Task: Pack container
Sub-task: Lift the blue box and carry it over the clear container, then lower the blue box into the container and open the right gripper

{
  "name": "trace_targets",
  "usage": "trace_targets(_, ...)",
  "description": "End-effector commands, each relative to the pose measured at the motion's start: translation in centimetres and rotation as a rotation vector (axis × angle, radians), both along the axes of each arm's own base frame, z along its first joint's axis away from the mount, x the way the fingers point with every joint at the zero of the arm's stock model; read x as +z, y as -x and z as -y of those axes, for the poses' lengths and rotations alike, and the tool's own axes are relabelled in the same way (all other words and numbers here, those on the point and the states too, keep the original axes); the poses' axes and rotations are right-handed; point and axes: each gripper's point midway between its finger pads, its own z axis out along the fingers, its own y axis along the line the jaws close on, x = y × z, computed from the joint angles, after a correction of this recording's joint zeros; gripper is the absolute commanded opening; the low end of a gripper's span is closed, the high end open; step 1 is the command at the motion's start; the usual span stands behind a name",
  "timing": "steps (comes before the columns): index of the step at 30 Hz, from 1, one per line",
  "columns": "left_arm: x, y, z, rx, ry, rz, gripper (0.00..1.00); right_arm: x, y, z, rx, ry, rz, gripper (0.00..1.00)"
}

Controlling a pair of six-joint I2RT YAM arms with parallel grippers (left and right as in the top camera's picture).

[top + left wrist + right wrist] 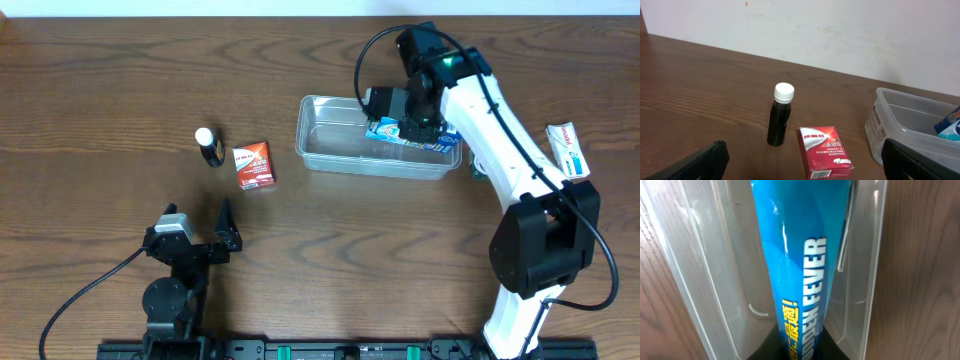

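**A:** The right claw (415, 127) is low over the container (335, 140), fingers hidden behind a blue pack (795, 270). It is gripping the pack.

**B:** The pack is held over the tub, between that claw's fingers, its far end cut off in the wrist view.

**A:** The left claw (200, 225) is spread wide, empty. Ahead of it stand a dark white-capped bottle (780, 117) and a red carton (824, 152), close but apart.

**B:** A white packet (566, 148) sits well off to the right claw's right. Brown wood table (100, 80), pale wall (850, 30).
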Motion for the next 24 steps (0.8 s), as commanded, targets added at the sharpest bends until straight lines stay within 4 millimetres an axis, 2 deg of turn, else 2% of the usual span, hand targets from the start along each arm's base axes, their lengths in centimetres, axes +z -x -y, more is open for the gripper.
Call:
trace_targets(1,-1.7,0.1,0.0,0.001,-0.011,-0.048,0.98,-0.3,0.1,-0.4,0.020,-0.029,-0.013,0.13)
trace_targets(17,-1.7,0.1,0.0,0.001,-0.011,-0.048,0.98,-0.6,0.0,-0.3,0.079,-0.015,-0.014,0.17)
trace_targets(24,-1.7,0.1,0.0,0.001,-0.012,-0.048,0.98,-1.8,0.1,0.1,0.071,-0.002,-0.045,0.16)
